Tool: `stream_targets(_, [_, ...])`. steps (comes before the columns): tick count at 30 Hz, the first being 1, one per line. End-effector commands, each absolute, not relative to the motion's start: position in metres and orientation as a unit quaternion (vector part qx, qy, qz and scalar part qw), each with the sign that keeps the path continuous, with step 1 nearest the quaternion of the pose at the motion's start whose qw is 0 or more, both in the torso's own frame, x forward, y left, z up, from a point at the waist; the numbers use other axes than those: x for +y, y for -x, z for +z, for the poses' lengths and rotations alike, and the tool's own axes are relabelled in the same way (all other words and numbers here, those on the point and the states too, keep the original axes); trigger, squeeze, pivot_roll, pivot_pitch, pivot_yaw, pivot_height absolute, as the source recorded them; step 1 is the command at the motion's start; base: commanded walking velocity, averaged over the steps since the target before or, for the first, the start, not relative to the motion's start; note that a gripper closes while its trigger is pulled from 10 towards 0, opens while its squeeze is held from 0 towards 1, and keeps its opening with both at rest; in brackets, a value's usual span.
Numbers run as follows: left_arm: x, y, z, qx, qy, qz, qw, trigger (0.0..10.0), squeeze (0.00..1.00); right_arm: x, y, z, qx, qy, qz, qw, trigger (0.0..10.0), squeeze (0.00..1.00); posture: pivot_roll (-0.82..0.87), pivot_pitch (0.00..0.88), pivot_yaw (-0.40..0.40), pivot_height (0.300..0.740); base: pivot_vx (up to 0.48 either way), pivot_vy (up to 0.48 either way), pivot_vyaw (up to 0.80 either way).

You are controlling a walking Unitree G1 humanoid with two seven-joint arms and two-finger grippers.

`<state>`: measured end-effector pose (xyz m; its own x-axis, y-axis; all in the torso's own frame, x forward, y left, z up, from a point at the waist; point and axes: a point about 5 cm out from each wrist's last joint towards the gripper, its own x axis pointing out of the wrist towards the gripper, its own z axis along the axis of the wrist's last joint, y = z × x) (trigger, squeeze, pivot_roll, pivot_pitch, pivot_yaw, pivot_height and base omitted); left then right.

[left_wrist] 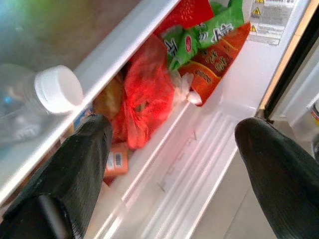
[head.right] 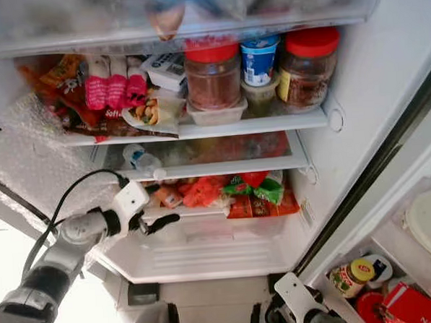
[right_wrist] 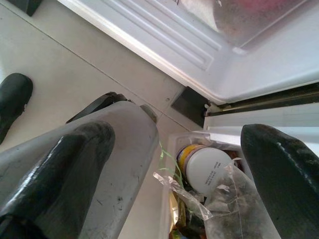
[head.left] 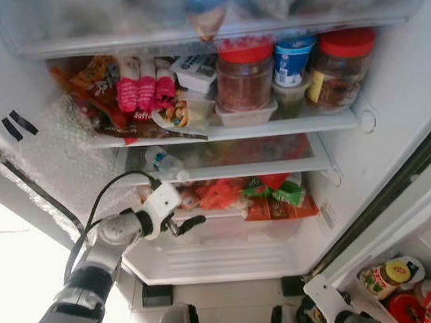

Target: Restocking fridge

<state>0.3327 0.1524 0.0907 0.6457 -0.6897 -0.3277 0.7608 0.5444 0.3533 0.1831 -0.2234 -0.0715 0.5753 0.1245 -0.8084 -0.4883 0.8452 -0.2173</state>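
The fridge stands open in front of me. My left gripper (head.left: 184,225) is open and empty, held just before the lowest shelf on its left side. In the left wrist view the left gripper (left_wrist: 172,132) looks at a red mesh bag (left_wrist: 144,99), green packets (left_wrist: 199,35) and orange packets (left_wrist: 212,69) lying on that shelf. A clear water bottle (head.left: 161,163) with a white cap (left_wrist: 59,88) lies on the glass shelf just above the gripper. My right arm (head.left: 320,297) hangs low by the door, and the right gripper (right_wrist: 177,134) is open with nothing held.
The upper shelf holds two red-lidded jars (head.left: 245,73), a blue tub (head.left: 293,60), pink packs (head.left: 143,86) and snack bags. A white drawer front (head.left: 220,259) sits below the lowest shelf. The door shelf at lower right carries a yellow-lidded jar (head.left: 384,276) and red containers (head.left: 418,306).
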Motion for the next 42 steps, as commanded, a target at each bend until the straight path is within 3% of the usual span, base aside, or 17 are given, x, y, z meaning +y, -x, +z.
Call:
stream_targets(1, [0.152,-0.331,0.091,0.081,-0.246,-0.426,0.867,10.0,0.0,-0.228,-0.134,-0.094,0.517,0.211,0.18,0.81,10.0,0.0,-0.03,0.11,0.059,0.628,0.0,0.0,0.0])
stream_targets(10, [0.146,-0.348,0.103,0.058,-0.253,-0.342,0.903,10.0,0.0,-0.228,-0.135,-0.094,0.514,0.208,0.177,0.813,10.0,0.0,-0.04,0.107,0.058,0.628,0.0,0.0,0.0])
stream_targets(23, [0.142,-0.361,0.103,0.067,-0.232,-0.274,0.931,10.0,0.0,-0.228,-0.135,-0.094,0.514,0.209,0.177,0.813,10.0,0.0,-0.04,0.108,0.056,0.628,0.0,0.0,0.0])
stream_targets(30, [0.128,-0.358,0.116,0.009,-0.202,-0.318,0.926,10.0,0.0,-0.228,-0.135,-0.094,0.514,0.21,0.177,0.813,10.0,0.0,-0.04,0.109,0.057,0.628,0.0,0.0,0.0])
stream_targets(42, [0.133,-0.344,0.105,0.012,-0.227,-0.356,0.906,10.0,0.0,-0.228,-0.136,-0.094,0.513,0.211,0.178,0.813,10.0,0.0,-0.04,0.103,0.06,0.628,0.0,0.0,0.0])
